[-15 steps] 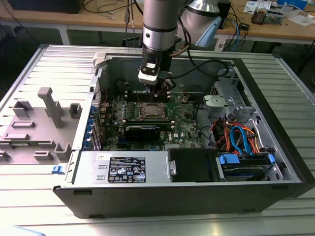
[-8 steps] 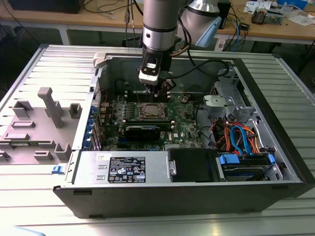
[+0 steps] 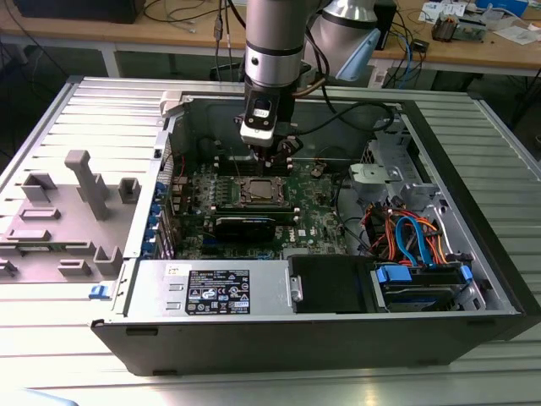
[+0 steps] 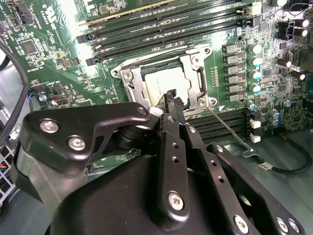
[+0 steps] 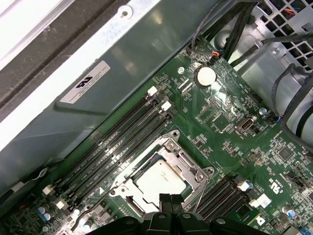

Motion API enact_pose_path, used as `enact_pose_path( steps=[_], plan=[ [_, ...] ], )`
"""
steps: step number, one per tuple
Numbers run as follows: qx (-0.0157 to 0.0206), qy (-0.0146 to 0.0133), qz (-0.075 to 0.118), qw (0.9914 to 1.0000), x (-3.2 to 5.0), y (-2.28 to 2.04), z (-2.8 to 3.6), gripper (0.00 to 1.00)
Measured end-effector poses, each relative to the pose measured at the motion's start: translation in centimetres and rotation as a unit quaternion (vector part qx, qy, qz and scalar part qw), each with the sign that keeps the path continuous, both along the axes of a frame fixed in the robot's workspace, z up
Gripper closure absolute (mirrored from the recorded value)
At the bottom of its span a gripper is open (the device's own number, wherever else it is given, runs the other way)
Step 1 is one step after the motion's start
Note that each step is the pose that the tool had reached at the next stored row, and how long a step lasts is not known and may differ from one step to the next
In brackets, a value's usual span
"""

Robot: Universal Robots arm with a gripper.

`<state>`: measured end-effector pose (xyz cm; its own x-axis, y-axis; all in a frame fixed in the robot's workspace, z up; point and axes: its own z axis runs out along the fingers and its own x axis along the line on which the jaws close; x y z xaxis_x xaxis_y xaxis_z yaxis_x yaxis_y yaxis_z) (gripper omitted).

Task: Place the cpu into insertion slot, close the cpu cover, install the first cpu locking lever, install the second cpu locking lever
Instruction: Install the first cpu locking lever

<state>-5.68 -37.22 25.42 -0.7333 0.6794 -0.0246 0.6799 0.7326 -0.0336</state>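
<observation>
The cpu (image 5: 159,180) lies flat in the insertion slot (image 3: 258,191), its silvery top facing up. The cpu cover (image 5: 182,157) rests down over it as a metal frame around the chip (image 4: 164,83). One thin wire locking lever (image 4: 230,132) sticks out loose from the socket's corner, seen as a slim rod (image 5: 200,193) in the first wrist view. My gripper (image 5: 169,199) hovers just above the socket's edge, its two black fingertips pressed together with nothing between them. In the exterior view the gripper (image 3: 275,159) hangs over the back edge of the socket.
Long black memory slots (image 5: 112,147) flank the socket on both sides. The case wall (image 5: 98,63) rises close behind. A silvery power-supply box (image 3: 211,292) sits at the front, with orange and blue cables (image 3: 410,237) on the exterior view's right and a grey fixture (image 3: 84,182) outside the case on its left.
</observation>
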Motion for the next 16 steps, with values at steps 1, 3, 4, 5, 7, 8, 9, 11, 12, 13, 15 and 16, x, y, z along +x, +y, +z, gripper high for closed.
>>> enact_pose_path(
  steps=[1, 3, 4, 5, 7, 8, 9, 11, 12, 13, 15, 16],
  plan=[
    [0.0, 0.0, 0.002, 1.0, 0.0, 0.0, 0.0, 0.89],
    [0.0, 0.0, 0.004, 0.99999, 0.0, 0.0, 0.0, 0.89],
    [0.0, 0.0, 0.006, 0.99998, 0.0, 0.0, 0.0, 0.89],
    [0.0, 0.0, 0.008, 0.99997, 0.0, 0.0, 0.0, 0.89],
    [0.0, 0.0, 0.01, 0.99995, 0.0, 0.0, 0.0, 0.89],
    [0.0, 0.0, 0.011, 0.99994, 0.0, 0.0, 0.0, 0.89],
    [0.0, 0.0, 0.012, 0.99993, 0.0, 0.0, 0.0, 0.89],
    [0.0, 0.0, 0.016, 0.99987, 0.0, 0.0, 0.0, 0.89],
    [0.0, 0.0, 0.017, 0.99985, 0.0, 0.0, 0.0, 0.89],
    [0.0, 0.0, 0.018, 0.99984, 0.0, 0.0, 0.0, 0.89],
    [0.0, 0.0, 0.022, 0.99977, 0.0, 0.0, 0.0, 0.89],
    [0.0, 0.0, 0.023, 0.99974, 0.0, 0.0, 0.0, 0.89]
  ],
)
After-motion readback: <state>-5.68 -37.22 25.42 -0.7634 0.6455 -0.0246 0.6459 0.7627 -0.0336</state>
